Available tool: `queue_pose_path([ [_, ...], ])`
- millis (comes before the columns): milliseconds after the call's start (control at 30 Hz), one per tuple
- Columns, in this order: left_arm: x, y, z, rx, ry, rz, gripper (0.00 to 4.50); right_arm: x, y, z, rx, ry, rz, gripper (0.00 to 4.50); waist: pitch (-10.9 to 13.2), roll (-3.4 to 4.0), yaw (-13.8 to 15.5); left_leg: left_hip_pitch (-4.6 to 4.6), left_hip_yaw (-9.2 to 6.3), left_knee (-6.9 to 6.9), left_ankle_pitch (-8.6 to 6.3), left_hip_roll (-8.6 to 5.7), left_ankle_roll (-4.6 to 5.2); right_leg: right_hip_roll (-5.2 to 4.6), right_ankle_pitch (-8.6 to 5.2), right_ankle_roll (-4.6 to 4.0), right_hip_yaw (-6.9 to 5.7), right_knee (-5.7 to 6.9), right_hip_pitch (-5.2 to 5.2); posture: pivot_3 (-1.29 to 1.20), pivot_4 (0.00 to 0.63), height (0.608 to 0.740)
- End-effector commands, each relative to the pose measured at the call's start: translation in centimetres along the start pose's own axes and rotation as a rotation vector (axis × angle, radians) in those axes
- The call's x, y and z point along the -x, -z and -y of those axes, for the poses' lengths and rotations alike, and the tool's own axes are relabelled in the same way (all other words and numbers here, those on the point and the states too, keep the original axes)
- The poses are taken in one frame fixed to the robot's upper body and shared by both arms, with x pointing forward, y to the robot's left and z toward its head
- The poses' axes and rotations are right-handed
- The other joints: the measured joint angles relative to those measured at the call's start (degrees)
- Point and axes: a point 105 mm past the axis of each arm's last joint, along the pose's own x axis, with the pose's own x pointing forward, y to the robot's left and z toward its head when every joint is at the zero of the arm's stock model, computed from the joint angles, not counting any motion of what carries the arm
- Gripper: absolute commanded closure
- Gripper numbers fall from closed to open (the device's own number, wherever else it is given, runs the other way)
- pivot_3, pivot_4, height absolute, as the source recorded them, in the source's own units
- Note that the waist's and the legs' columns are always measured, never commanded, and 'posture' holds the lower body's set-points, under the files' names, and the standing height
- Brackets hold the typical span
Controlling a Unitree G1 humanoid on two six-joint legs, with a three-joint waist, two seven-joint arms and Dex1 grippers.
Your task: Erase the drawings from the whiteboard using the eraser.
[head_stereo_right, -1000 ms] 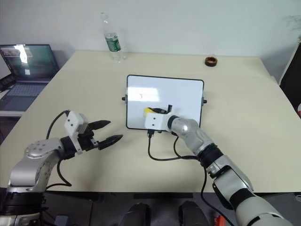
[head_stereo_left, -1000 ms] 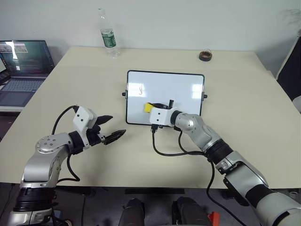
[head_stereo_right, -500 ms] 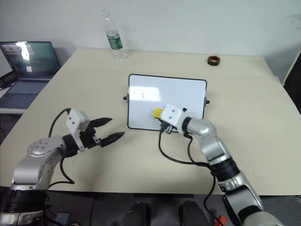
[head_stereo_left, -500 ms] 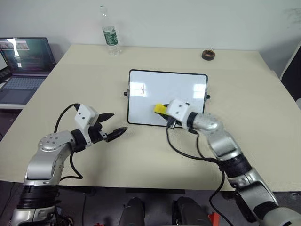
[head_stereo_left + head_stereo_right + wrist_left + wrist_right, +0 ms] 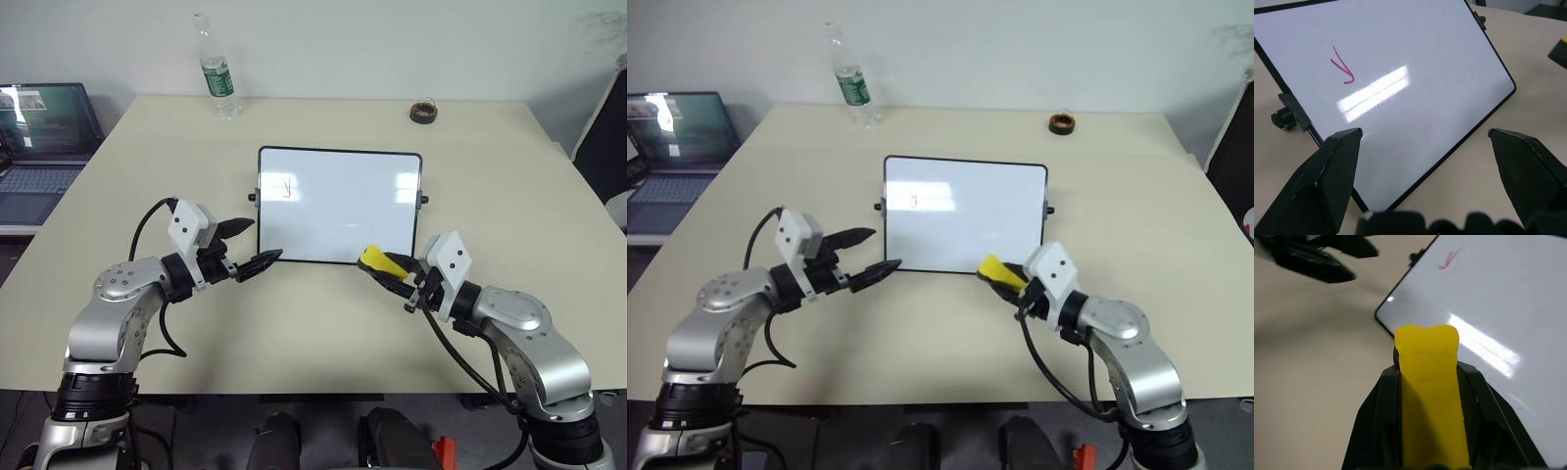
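The whiteboard (image 5: 338, 211) stands tilted in the middle of the table. One small red drawing (image 5: 287, 188) sits near its far left corner, and it appears again as the red hook (image 5: 1343, 72) in the left wrist view. My right gripper (image 5: 394, 274) is shut on the yellow eraser (image 5: 376, 259), holding it just off the board's near edge, toward the right corner. The eraser (image 5: 1430, 382) sticks out between the black fingers. My left gripper (image 5: 266, 238) is open and holds nothing, hovering at the board's near left corner.
A plastic bottle (image 5: 214, 76) stands at the table's far left edge. A dark ring (image 5: 424, 111) lies at the far right. A laptop (image 5: 44, 127) sits on a side surface to the left. Bare tabletop (image 5: 323, 323) lies in front of the board.
My right gripper has pulled the eraser back off the board toward the near right and rolled its wrist. The left gripper has edged a little toward the board.
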Motion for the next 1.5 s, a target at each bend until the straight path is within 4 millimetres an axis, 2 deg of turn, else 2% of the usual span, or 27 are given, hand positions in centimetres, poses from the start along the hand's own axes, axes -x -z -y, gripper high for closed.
queue_pose_path([
  [33,-0.2,-1.5,0.0,-0.034,0.000,0.032,0.00,-0.5,-1.6,1.1,0.046,0.075,0.077,3.37,0.0,0.00,0.0,-0.02,0.02,0.00,0.00,-0.01,0.00,0.00,0.01,-0.02,0.02,0.00,-0.01,0.00,0.150,0.740],
  [267,0.0,-1.8,0.1,-0.039,-0.023,0.031,0.00,-1.7,-1.6,0.7,0.068,0.041,0.084,3.37,0.0,0.00,0.1,-0.05,0.01,-0.01,0.00,-0.02,0.00,-0.01,0.06,-0.10,0.00,-0.03,-0.02,0.00,0.150,0.740],
  [500,1.3,-1.1,-0.4,-0.025,-0.089,0.025,0.00,-3.5,-2.2,0.2,0.112,-0.029,0.088,3.37,0.0,0.00,-0.2,-0.02,0.01,0.00,0.00,0.00,0.00,-0.01,0.06,-0.11,0.01,-0.01,-0.03,0.00,0.150,0.740],
  [633,1.7,-0.5,-1.0,-0.026,-0.121,0.001,0.00,-6.4,-3.7,0.6,0.191,-0.052,0.110,3.37,0.0,0.00,-0.3,-0.02,0.02,0.03,0.00,-0.01,0.00,-0.01,0.07,-0.11,0.02,0.01,-0.02,0.00,0.150,0.740],
  [767,1.9,0.5,-1.6,-0.043,-0.134,-0.046,0.00,-10.2,-5.5,1.1,0.322,-0.070,0.115,3.37,0.0,0.01,-0.4,-0.02,0.04,0.02,0.00,0.00,0.00,-0.01,0.08,-0.13,0.02,0.03,-0.07,0.00,0.150,0.740],
  [900,1.5,0.3,-2.1,-0.035,-0.124,-0.035,0.00,-14.9,-8.0,1.9,0.400,-0.054,0.099,3.37,0.0,0.00,-0.4,-0.08,0.04,0.03,0.00,0.00,0.00,-0.02,0.08,-0.15,0.00,0.04,-0.12,0.00,0.150,0.740],
  [1000,1.2,0.2,-2.2,-0.053,-0.105,-0.037,0.00,-17.2,-8.8,2.6,0.451,-0.035,0.079,3.37,0.0,0.01,-0.5,-0.08,0.04,0.02,0.00,0.01,0.00,-0.03,0.09,-0.15,-0.01,0.04,-0.14,0.00,0.150,0.740],
  [1100,1.1,0.2,-2.3,-0.063,-0.094,-0.037,0.00,-18.6,-8.1,3.6,0.471,-0.001,0.028,3.37,0.0,0.00,-0.3,-0.11,0.05,-0.02,0.00,0.01,0.00,-0.07,0.09,-0.15,-0.02,0.01,-0.16,0.00,0.150,0.740],
  [1200,1.0,0.3,-2.1,-0.067,-0.084,-0.037,0.00,-19.1,-6.7,4.0,0.493,0.000,-0.030,3.37,0.0,-0.01,0.0,-0.15,0.05,-0.02,-0.01,0.04,0.00,-0.16,0.08,-0.15,-0.01,-0.02,-0.16,0.00,0.150,0.740],
  [1367,1.3,1.0,-1.8,-0.060,-0.080,-0.048,0.00,-19.1,-2.3,2.4,0.554,-0.145,-0.183,3.37,0.0,0.00,-0.4,-0.05,0.08,-0.01,-0.01,0.04,0.00,-0.14,0.08,-0.15,0.03,0.11,-0.16,0.00,0.150,0.740],
  [1433,1.3,1.1,-1.8,-0.059,-0.079,-0.048,0.00,-18.8,-1.2,1.6,0.577,-0.227,-0.211,3.37,0.0,0.00,-0.5,0.01,0.08,0.00,0.00,0.04,0.00,-0.12,0.08,-0.15,0.04,0.20,-0.14,0.00,0.150,0.740],
  [1500,1.3,1.1,-1.8,-0.059,-0.078,-0.048,0.00,-18.6,-1.0,1.5,0.628,-0.254,-0.219,3.37,0.0,0.00,-0.5,0.03,0.06,0.06,0.00,0.04,0.00,-0.09,0.08,-0.15,0.03,0.30,-0.13,0.00,0.150,0.740],
])
